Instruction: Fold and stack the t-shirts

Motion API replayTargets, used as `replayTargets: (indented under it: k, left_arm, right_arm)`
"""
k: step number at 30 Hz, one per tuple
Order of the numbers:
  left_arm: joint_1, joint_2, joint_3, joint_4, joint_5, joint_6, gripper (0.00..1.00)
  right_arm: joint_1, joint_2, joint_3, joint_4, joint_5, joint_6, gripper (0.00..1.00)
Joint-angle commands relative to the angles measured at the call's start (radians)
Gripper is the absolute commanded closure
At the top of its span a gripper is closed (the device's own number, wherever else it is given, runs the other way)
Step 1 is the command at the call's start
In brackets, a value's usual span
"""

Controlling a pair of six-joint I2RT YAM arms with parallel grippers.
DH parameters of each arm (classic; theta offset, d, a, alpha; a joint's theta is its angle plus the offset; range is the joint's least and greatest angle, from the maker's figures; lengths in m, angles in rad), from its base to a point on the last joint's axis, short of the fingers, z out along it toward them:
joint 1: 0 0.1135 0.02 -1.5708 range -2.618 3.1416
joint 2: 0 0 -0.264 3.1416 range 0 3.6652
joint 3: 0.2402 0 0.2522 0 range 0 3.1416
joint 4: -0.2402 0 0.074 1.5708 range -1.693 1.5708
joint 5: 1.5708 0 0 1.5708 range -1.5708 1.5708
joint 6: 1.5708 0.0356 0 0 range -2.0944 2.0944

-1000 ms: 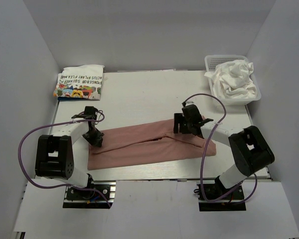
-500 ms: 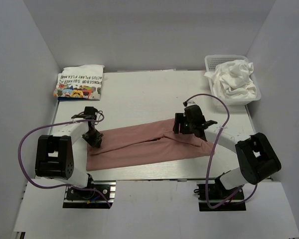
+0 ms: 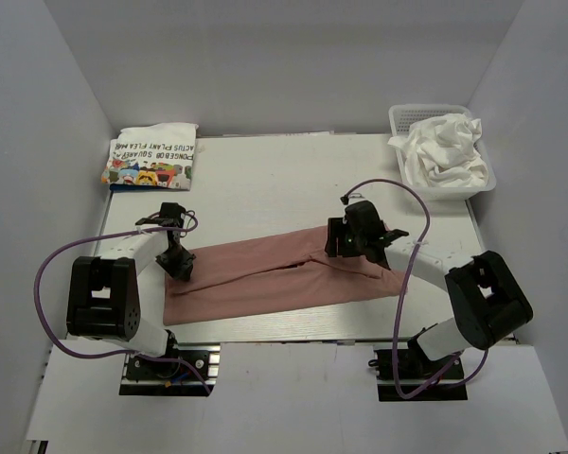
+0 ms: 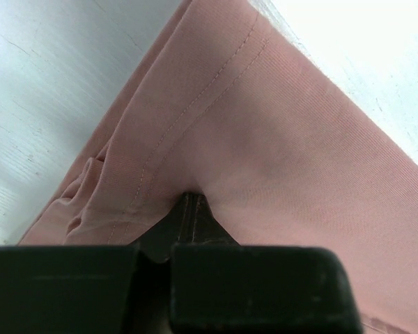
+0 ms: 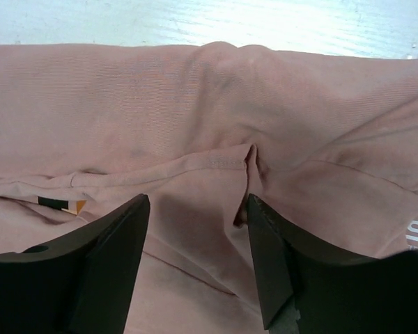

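The dusty pink t-shirt (image 3: 275, 279) lies folded lengthwise in a long band across the near part of the table. My left gripper (image 3: 183, 269) is shut on its left end; in the left wrist view the pink cloth (image 4: 279, 132) is pinched between the closed jaws at the hem. My right gripper (image 3: 346, 246) is open just above the shirt's right part; in the right wrist view its fingers (image 5: 118, 243) straddle a raised crease of pink fabric (image 5: 216, 125). A folded white cartoon t-shirt (image 3: 151, 156) lies at the far left. Crumpled white t-shirts (image 3: 445, 147) fill the basket.
The white mesh basket (image 3: 398, 118) stands at the far right corner. White walls enclose the table on three sides. Purple cables loop beside both arms. The table's near edge runs just below the pink shirt.
My right gripper has moved a little to the left over the pink shirt and the arm has drawn in. The left gripper has stayed in place, still shut on the cloth.
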Motion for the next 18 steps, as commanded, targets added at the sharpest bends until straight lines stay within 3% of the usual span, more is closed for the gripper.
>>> replayTargets:
  k: [1,9,12,18]
  left_arm:
    - [0.007,-0.026,-0.006,-0.022,-0.044,0.001,1.0]
    - [0.007,-0.017,-0.006,-0.022,-0.044,0.001,1.0]
    - [0.007,-0.017,-0.006,-0.022,-0.044,0.001,1.0]
    - [0.007,-0.026,-0.006,-0.022,-0.044,0.001,1.0]
  right_arm:
    - [0.012,0.017,0.028,0.004,-0.01,0.004,0.37]
    - [0.018,0.015,0.017,-0.008,0.043,0.009,0.77]
    - [0.016,0.006,0.025,-0.022,0.07,0.004,0.98]
    - [0.025,-0.077,-0.012,-0.037,0.041,-0.026,1.0]
